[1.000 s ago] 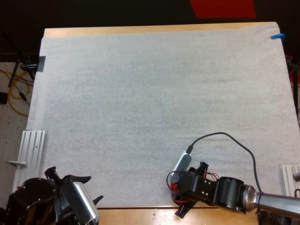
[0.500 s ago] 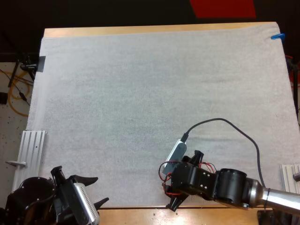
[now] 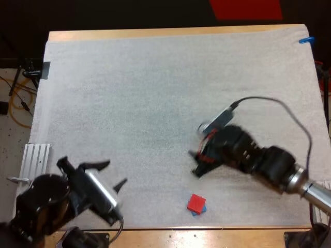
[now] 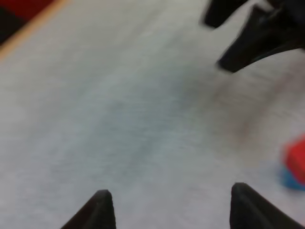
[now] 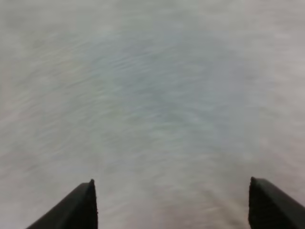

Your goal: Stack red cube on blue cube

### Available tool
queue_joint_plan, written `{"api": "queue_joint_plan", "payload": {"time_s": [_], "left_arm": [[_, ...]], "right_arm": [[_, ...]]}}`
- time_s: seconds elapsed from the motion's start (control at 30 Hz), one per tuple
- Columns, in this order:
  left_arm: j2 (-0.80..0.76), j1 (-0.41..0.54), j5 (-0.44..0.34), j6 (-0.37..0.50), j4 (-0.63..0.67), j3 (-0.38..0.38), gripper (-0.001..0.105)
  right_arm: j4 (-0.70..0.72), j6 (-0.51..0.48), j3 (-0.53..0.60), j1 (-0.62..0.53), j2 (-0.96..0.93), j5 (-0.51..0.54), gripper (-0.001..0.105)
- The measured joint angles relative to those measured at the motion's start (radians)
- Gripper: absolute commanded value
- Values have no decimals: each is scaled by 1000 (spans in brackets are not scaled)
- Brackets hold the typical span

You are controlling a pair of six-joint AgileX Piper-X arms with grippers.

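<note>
The red cube [image 3: 196, 203] sits on top of the blue cube [image 3: 200, 210] near the mat's front edge, right of centre; only a sliver of blue shows beneath it. My right gripper [image 3: 194, 163] is open, above and behind the stack, clear of it. My left gripper [image 3: 106, 174] is open at the front left, far from the cubes. In the left wrist view the red cube [image 4: 296, 158] rests on the blue cube [image 4: 289, 180], with the right gripper [image 4: 243, 36] beyond; my own fingertips [image 4: 101, 210] stand wide apart. The right wrist view has bare mat between spread fingertips [image 5: 82, 202].
The white mat [image 3: 155, 103] covers most of the wooden table. An aluminium rail [image 3: 32, 163] lies at the mat's left edge, another [image 3: 320, 194] at the right edge. The table's front edge runs just below the stack.
My right gripper has lifted up and away from the front edge, uncovering the red cube stacked on the blue one. My left arm has moved forward and to the right.
</note>
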Motion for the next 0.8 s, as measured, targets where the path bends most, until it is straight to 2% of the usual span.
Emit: {"api": "queue_joint_plan", "payload": {"time_s": [0.07,0.2,0.4,0.47,0.5,0.57,0.67,0.8], "left_arm": [[33,30,-20,0,-104,0,52],[81,117,-15,27,-230,0,52],[168,378,129,40,-387,0,52],[202,513,203,39,-453,0,52],[209,533,215,39,-466,0,52],[222,645,271,26,-481,0,52],[223,735,284,0,-481,0,52],[211,757,288,-7,-484,0,52]], "right_arm": [[0,-23,0,-97,0,-6,64],[0,-57,0,-246,0,-6,64],[-2,-143,0,-477,-4,-23,64],[-5,-150,0,-561,-19,-54,64],[-5,-150,0,-583,-22,-60,64],[-5,-152,0,-674,-52,-88,64],[-6,-152,0,-778,-104,-110,64],[-1,-154,0,-883,-183,-111,64]]}}
